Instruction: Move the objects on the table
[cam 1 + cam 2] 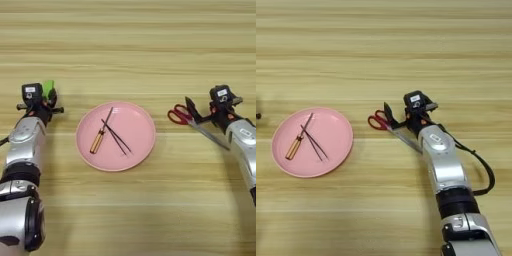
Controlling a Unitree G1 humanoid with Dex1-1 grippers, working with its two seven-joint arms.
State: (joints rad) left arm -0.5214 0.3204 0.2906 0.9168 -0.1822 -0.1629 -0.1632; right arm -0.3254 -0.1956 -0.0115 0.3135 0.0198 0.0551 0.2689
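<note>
Surface: bare wooden table (130, 45), pink plate (135, 150) centre.
Green block (48, 88): far left, pinched by left gripper (44, 101).
Handling: likely light, rigid; hold the long flat sides.
Right gripper (204, 113): by scissors (181, 116); fingers open.

Green block (48, 88) mostly hidden behind left gripper (44, 102); only its upper end shows, so grip contact can't be confirmed. Left gripper is cut out of the right eye view entirely (just a dark speck at the edge). Scissors (387, 126) blades run under right gripper (406, 122); fingers there open. Pen not identifiable.
</note>
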